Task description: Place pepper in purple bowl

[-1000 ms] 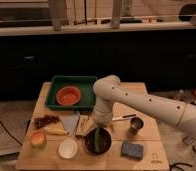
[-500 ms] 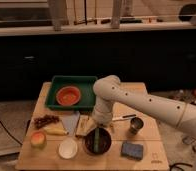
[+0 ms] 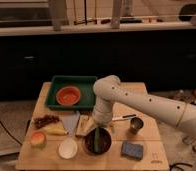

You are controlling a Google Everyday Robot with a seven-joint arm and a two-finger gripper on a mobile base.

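Note:
The purple bowl [image 3: 107,145] sits near the front middle of the wooden table. The slim green pepper [image 3: 97,140] lies inside it, one end pointing up toward the bowl's far rim. My gripper [image 3: 98,129] hangs at a tilt just above the bowl's far edge, at the pepper's upper end. Its fingers stand open, and I cannot tell whether they touch the pepper. The white arm reaches in from the right.
A green tray [image 3: 86,81] at the back holds an orange bowl [image 3: 68,95]. A white bowl [image 3: 67,148], a yellow banana-like piece [image 3: 56,131] and a round orange fruit [image 3: 37,139] lie left of the purple bowl. A metal cup [image 3: 136,125] and a blue sponge [image 3: 132,150] sit to its right.

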